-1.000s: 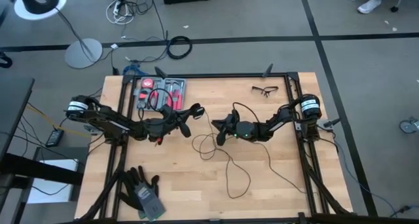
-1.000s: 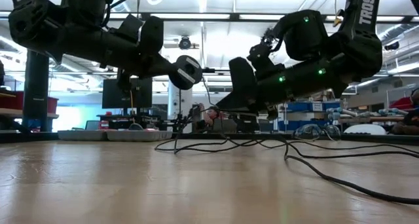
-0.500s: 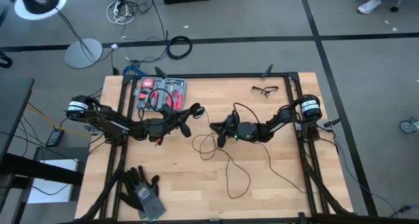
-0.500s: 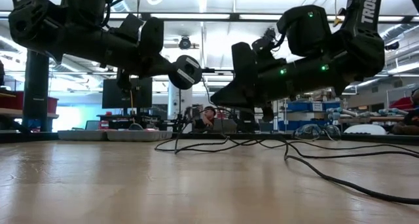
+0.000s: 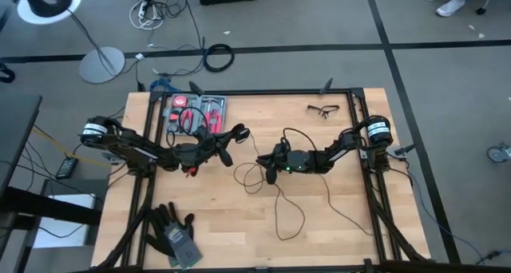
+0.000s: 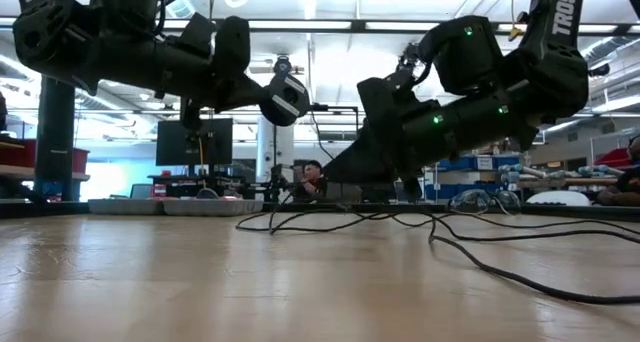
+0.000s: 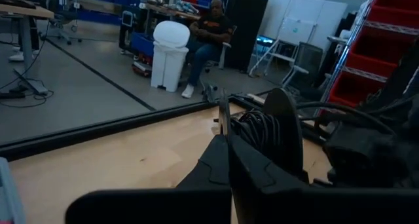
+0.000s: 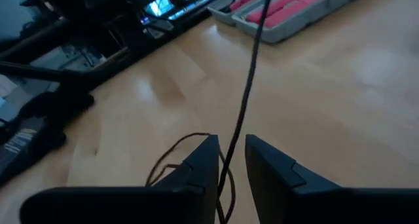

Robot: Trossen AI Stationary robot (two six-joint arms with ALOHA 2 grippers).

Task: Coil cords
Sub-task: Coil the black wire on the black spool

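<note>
Left gripper (image 5: pixel 230 143) pinches the puck (image 6: pixel 285 99) aloft — apparently as an anchor — while right gripper (image 5: pixel 269 163), fingers narrowed around the cord (image 8: pixel 247 93), feeds slack off the surface (image 5: pixel 239 225).

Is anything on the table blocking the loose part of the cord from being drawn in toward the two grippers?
Nothing visible does. The cord trails over bare table from the right gripper, whose fingers straddle it; the left gripper holds the puck end. The gloves and safety glasses lie apart from it.
</note>
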